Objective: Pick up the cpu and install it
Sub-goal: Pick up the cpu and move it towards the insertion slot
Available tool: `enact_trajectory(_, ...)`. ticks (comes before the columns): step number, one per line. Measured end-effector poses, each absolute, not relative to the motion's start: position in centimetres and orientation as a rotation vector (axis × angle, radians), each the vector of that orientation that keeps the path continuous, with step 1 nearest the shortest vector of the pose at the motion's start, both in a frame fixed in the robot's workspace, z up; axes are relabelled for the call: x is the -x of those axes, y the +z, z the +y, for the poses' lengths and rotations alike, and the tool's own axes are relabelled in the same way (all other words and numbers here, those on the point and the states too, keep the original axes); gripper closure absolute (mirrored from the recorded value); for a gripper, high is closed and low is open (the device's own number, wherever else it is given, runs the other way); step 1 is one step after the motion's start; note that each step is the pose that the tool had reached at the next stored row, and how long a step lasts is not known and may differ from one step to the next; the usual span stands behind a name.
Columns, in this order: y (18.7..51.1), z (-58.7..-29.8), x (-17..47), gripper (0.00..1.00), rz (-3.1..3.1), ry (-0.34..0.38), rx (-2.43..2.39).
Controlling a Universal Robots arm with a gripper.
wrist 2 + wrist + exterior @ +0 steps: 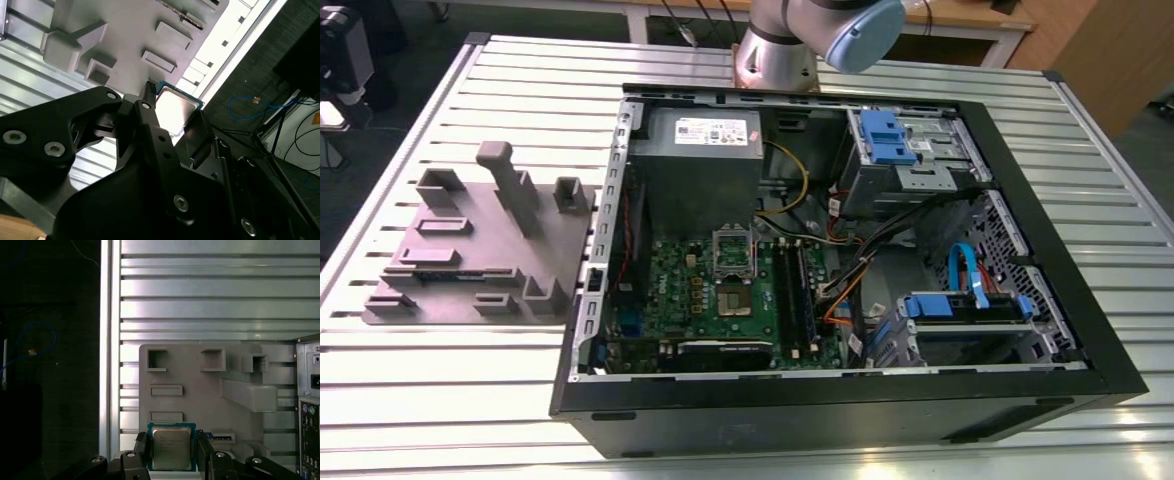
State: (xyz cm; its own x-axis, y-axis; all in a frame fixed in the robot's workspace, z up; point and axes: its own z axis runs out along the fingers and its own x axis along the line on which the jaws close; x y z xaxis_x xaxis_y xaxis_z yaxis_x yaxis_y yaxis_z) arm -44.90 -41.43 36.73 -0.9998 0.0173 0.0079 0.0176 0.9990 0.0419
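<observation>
1. Check the hand (171, 454). In both wrist views its two black fingers (142, 450) stand narrow, pressed against opposite edges of the cpu (171, 446). The hand is gripping the cpu.

2. Locate the cpu. Its silvery top faces the first wrist camera, with a thin blue-green rim showing around it. It sits between the fingers, over one edge of the grey plate (200, 395). In the second wrist view the cpu (176, 109) overlaps the edge of the plate and the bright tabletop beyond it. The cpu hangs clear of the plate.

3. Note the plate. It lies flat on the slatted tabletop (454, 400) and carries raised blocks and shallow pockets. In the exterior view the plate (480, 260) is just beside the case (854, 412), on the exterior view's left.

4. Note the case. It lies on the tabletop with its open side up. The green board (678, 290) shows inside, with the metal-framed socket (735, 298) near its middle. The socket's centre is dark. The socket is well apart from the plate.

5. Note the arm (787, 45). It rises at the tabletop's far side, behind the case.
</observation>
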Motion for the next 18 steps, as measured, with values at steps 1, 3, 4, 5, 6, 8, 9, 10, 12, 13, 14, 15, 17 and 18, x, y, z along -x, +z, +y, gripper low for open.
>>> enact_trajectory(1, 36.8, -41.4, 44.9, 0.53, -3.133, -0.066, 0.027)
enact_trajectory(3, 37.0, -41.4, 44.9, 0.53, -3.133, -0.066, 0.027)
enact_trajectory(4, 37.1, -41.4, 44.9, 0.53, -3.133, -0.066, 0.027)
enact_trajectory(5, 37.2, -41.4, 44.9, 0.53, -3.133, -0.066, 0.027)
enact_trajectory(6, 37.3, -41.4, 44.9, 0.53, -3.133, -0.066, 0.027)
enact_trajectory(8, 37.5, -41.4, 44.9, 0.53, -3.133, -0.066, 0.027)
enact_trajectory(9, 37.6, -41.4, 44.9, 0.53, -3.133, -0.066, 0.027)
enact_trajectory(10, 37.7, -41.4, 44.9, 0.53, -3.133, -0.066, 0.027)
enact_trajectory(12, 37.9, -41.4, 44.9, 0.53, -3.133, -0.066, 0.027)
enact_trajectory(13, 38.1, -41.4, 44.9, 0.53, -3.133, -0.066, 0.027)
enact_trajectory(14, 38.2, -41.4, 44.9, 0.53, -3.133, -0.066, 0.027)
enact_trajectory(15, 38.3, -41.4, 44.9, 0.53, -3.133, -0.066, 0.027)
enact_trajectory(17, 38.4, -41.4, 44.9, 0.53, -3.134, -0.066, 0.027)
enact_trajectory(18, 38.4, -41.4, 44.9, 0.53, -3.134, -0.066, 0.027)
